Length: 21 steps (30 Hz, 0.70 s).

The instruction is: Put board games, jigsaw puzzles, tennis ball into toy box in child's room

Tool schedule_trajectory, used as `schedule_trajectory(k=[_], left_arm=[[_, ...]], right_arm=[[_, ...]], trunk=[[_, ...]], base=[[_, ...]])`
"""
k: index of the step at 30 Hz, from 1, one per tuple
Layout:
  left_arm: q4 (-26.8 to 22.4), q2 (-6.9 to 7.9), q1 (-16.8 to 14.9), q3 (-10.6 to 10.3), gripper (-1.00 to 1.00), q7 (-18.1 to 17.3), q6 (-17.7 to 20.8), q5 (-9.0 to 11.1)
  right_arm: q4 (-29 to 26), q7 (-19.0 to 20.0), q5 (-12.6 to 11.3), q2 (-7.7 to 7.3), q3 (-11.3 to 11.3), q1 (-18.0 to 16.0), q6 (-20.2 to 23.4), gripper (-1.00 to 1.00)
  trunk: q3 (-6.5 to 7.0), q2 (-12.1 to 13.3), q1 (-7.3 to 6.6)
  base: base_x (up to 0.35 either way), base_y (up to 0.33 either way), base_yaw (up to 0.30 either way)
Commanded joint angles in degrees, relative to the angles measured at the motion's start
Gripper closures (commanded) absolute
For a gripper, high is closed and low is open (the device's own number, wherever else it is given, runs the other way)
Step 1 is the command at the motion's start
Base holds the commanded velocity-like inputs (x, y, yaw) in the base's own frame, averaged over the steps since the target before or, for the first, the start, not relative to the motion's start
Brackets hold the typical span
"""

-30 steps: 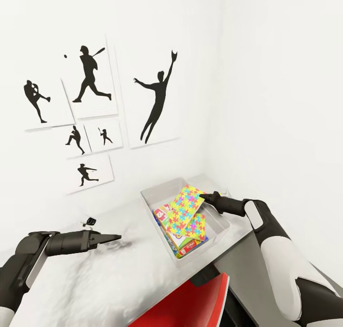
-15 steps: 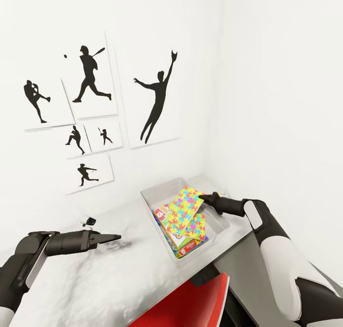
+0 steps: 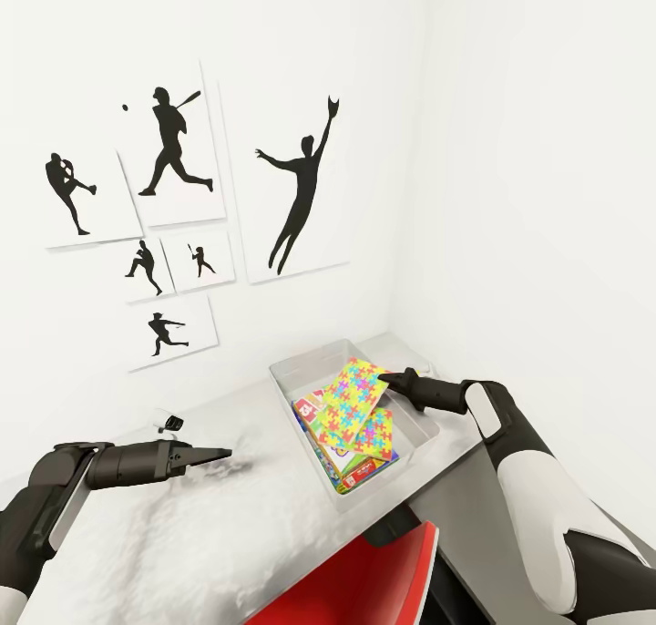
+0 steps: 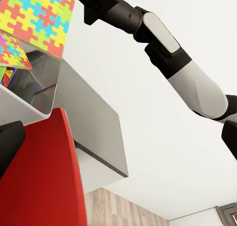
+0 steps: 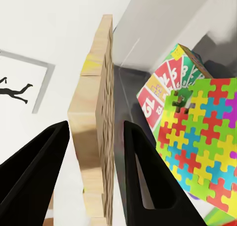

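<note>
The pale grey toy box (image 3: 296, 368) sits on the table (image 3: 228, 534) near the room's corner. My right gripper (image 3: 387, 376) is shut on one jigsaw puzzle (image 3: 351, 393), holding it tilted over the box; its wooden edge (image 5: 96, 137) stands between the fingers. The second jigsaw puzzle (image 3: 378, 434) (image 5: 202, 137) lies flat in the box on top of board games (image 3: 312, 409), one of them red and green (image 5: 158, 100). My left gripper (image 3: 223, 455) hovers open over the table, left of the box. The tennis ball peeks out from behind my right gripper; the bed is out of view.
A red chair (image 3: 364, 579) (image 4: 39, 186) is tucked under the table's front edge. A small black-and-white object (image 3: 169, 421) rests on the table near the wall. White walls with baseball silhouette posters (image 3: 173, 151) close in behind and to the right.
The held jigsaw puzzle has shifted slightly left and down over the box with my right gripper. The left arm has stayed put.
</note>
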Motion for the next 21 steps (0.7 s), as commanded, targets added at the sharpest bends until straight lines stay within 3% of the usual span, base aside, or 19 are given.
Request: schedule_trajectory(k=[1,21], left_arm=[[-0.01,0.02,-0.04,-0.02,-1.00,-0.21,0.61,-0.01],[-0.01,0.02,-0.04,-0.02,-1.00,-0.21,0.61,-0.01]], right_arm=[[0.00,0.31,0.22,0.03,-0.22,-0.08,0.32,-1.00],[0.02,0.42,0.25,-0.06,-0.21,-0.14,0.14,-1.00]], trunk=[[-0.13,-0.13,0.04],[-0.13,-0.13,0.04]], base=[[0.000,0.000,0.000],[0.000,0.000,0.000]])
